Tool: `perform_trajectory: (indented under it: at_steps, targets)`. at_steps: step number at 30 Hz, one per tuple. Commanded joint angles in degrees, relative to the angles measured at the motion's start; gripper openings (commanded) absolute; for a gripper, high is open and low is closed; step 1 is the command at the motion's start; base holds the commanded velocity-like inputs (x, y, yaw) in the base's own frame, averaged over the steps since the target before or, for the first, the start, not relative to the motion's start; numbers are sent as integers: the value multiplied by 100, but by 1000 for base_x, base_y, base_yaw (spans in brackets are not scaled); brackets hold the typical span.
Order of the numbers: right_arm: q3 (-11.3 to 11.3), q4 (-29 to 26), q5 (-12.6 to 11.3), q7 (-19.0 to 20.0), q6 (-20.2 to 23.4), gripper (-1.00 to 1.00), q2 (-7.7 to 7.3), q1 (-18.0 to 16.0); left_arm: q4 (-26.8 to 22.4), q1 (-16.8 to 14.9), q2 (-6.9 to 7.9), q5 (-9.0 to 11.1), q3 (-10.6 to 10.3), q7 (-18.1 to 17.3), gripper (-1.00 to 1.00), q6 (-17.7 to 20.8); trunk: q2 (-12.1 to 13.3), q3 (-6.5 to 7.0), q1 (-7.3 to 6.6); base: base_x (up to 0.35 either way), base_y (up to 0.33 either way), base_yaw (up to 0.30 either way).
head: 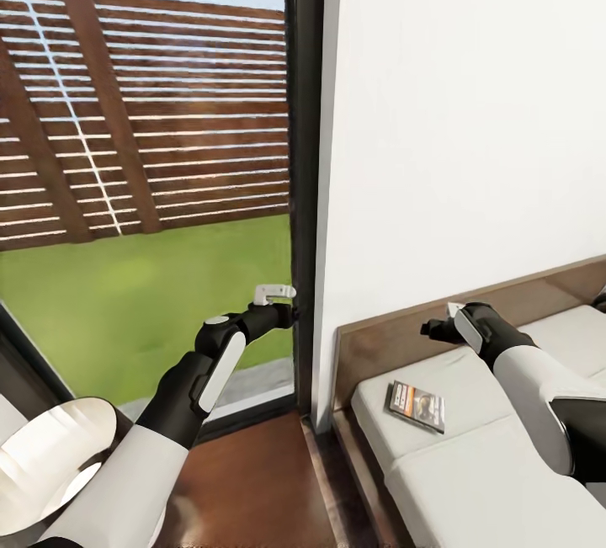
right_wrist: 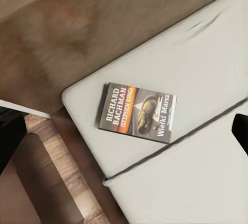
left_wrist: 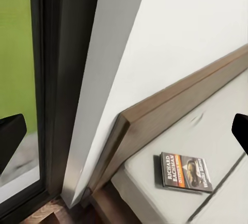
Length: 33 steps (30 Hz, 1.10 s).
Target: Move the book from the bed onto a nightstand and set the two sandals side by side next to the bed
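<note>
Two risks stand out. The book (head: 416,406) lies flat near the corner of the bed (head: 471,481), just beside the mattress edge and the seam between cushions; in my judgement a careless downward push could slide it toward that edge and onto the floor (head: 252,489), or the thin cover could slip from a shallow pinch. The other hazard is the headboard (head: 387,346), close to the right arm, which a hasty reach might strike.

From the head camera, the right fingers (head: 439,329) hover above the headboard, with the book at about seven o'clock from them. In the right wrist view the dark fingertips sit far apart at either edge, so they are spread wide and hold nothing. The left fingers (head: 278,292) are raised beside the window frame (head: 305,194), likewise released and empty.
</note>
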Motion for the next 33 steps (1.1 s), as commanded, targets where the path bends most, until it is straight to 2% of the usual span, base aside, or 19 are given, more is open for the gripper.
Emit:
perform_trajectory:
  at_steps: [1, 3, 24, 33]
  targets:
    - [15, -7, -53, -22, -9, 100, -4, -4, -4, -5, -2, 4, 5, -12, 100, 29, -13, -22, 3, 0, 0, 0]
    - [-33, -3, -53, -22, -198, 100, -3, -4, -4, -5, -2, 4, 5, -11, 100, 29, -13, -41, 3, 0, 0, 0]
    - [-45, -1, -53, -13, -583, 100, 5, 3, 3, -5, -2, 4, 5, -11, 100, 20, -13, -234, 3, 0, 0, 0]
    - [-36, 2, -57, -13, -982, 100, 22, 5, 5, -5, -2, 4, 5, -11, 100, 20, -13, -317, 3, 0, 0, 0]
